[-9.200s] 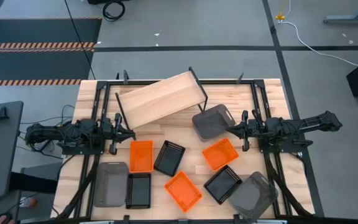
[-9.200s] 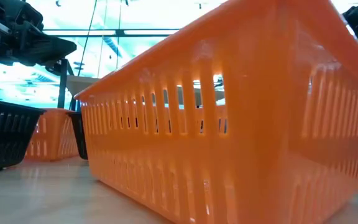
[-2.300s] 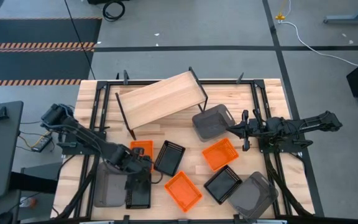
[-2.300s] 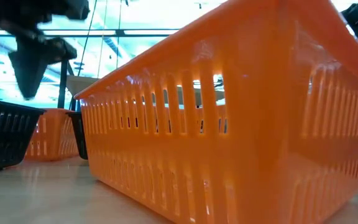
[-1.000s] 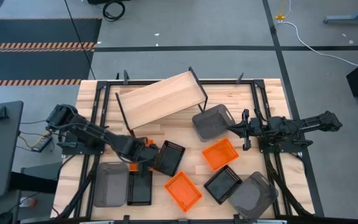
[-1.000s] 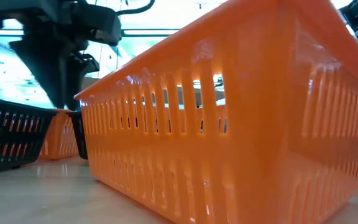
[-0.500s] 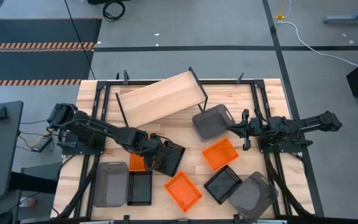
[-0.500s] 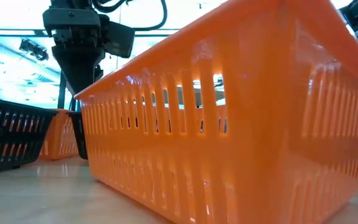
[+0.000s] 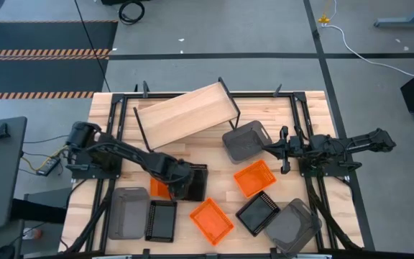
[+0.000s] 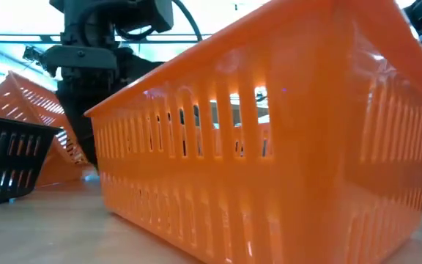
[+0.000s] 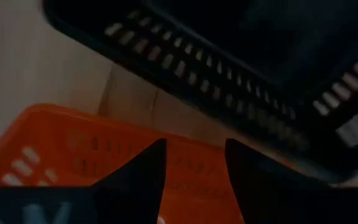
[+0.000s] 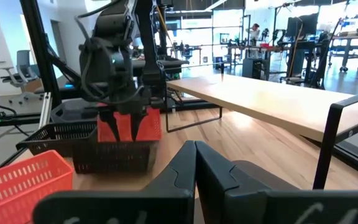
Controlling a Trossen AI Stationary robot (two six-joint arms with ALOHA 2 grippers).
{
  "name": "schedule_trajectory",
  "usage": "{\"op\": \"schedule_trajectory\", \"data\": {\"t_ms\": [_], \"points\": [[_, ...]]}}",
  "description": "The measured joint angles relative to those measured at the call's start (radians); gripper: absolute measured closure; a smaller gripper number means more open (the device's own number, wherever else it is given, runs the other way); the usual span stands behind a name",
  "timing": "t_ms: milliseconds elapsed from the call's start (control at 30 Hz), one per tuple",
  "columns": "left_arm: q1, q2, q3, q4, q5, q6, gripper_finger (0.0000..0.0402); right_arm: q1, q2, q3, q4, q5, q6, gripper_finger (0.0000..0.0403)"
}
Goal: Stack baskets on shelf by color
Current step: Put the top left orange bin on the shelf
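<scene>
- My left gripper (image 9: 171,185) reaches out to the middle of the table (image 9: 214,147).
- Its two fingers (image 11: 135,180) stand a little apart. The wall of an orange basket (image 9: 157,188) is between them.
- I see this orange basket tipped up on one side, with its other side down on the table. So the left gripper is holding it by the wall.
- A black basket (image 9: 195,181) sits just beside the held one and touches it. It is on the side away from the left arm's base.
- My right gripper (image 9: 273,150) waits at the right side of the table. Its fingers are pressed together and hold nothing.
- A grey basket (image 9: 246,140) sits just in front of the right gripper, near one end of the shelf.
- The shelf (image 9: 187,114) stands at the back of the table, turned at a slant.
- A second orange basket (image 9: 254,178) lies in the middle, and a third orange basket (image 9: 211,220) lies near the front edge.
- A second black basket (image 9: 257,212) lies next to a second grey basket (image 9: 293,224) at the front right.
- At the front left, a third black basket (image 9: 160,219) lies side by side with a third grey basket (image 9: 128,212).
</scene>
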Motion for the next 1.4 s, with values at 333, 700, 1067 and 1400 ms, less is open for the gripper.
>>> {"op": "schedule_trajectory", "data": {"t_ms": [333, 700, 1067, 1400], "points": [[0.000, -0.025, 0.044, -0.030, 0.043, 0.030, 0.0230, 0.000, 0.000, 0.000, 0.007, 0.000, 0.000, 0.0391], [-0.043, -0.027, 0.294, -0.260, 0.047, 0.210, 0.0230, 0.000, 0.000, 0.000, 0.014, 0.000, 0.000, 0.0391], [-0.152, -0.028, 0.257, -0.397, -0.010, 0.128, 0.0230, 0.000, 0.000, 0.000, 0.013, 0.000, 0.000, 0.0391], [-0.160, -0.028, 0.111, -0.304, -0.008, -0.011, 0.0190, 0.000, 0.000, 0.000, 0.013, 0.000, 0.000, 0.0391]]}}
